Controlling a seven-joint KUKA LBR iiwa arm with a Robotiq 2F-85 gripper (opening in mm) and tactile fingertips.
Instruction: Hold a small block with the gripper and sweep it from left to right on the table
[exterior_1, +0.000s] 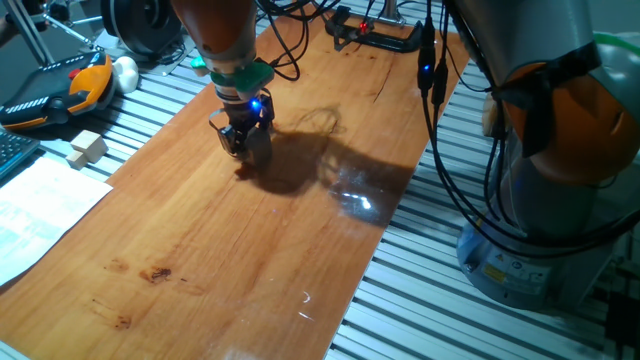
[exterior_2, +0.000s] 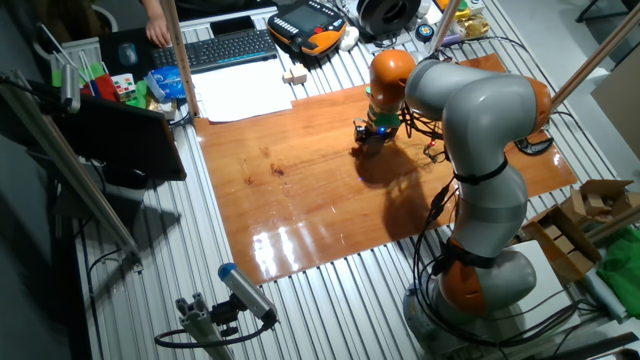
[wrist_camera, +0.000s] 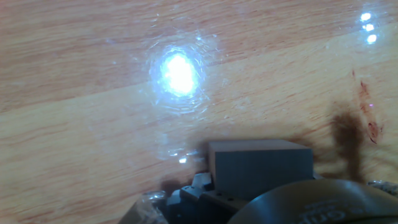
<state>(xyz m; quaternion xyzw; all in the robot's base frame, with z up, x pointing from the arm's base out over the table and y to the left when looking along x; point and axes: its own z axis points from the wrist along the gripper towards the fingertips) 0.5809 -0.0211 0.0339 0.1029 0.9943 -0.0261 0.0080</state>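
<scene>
My gripper (exterior_1: 240, 146) stands low over the far part of the table (exterior_1: 250, 250), its blue light on, under the teal ring and orange arm. It also shows in the other fixed view (exterior_2: 366, 137) on the board (exterior_2: 300, 180). In the hand view the small block (wrist_camera: 260, 165) sits between the jaws at the bottom of the frame. It looks grey in shadow and rests on or just above the glossy wood (wrist_camera: 93, 124). In both fixed views the fingers hide the block.
A stepped pale wooden piece (exterior_1: 87, 148) lies on the aluminium slats left of the board, beside papers (exterior_1: 40, 210) and an orange-black pendant (exterior_1: 60, 90). A black C-clamp (exterior_1: 375, 35) grips the far edge. The arm's base (exterior_1: 560, 150) and cables (exterior_1: 435, 100) stand at the right.
</scene>
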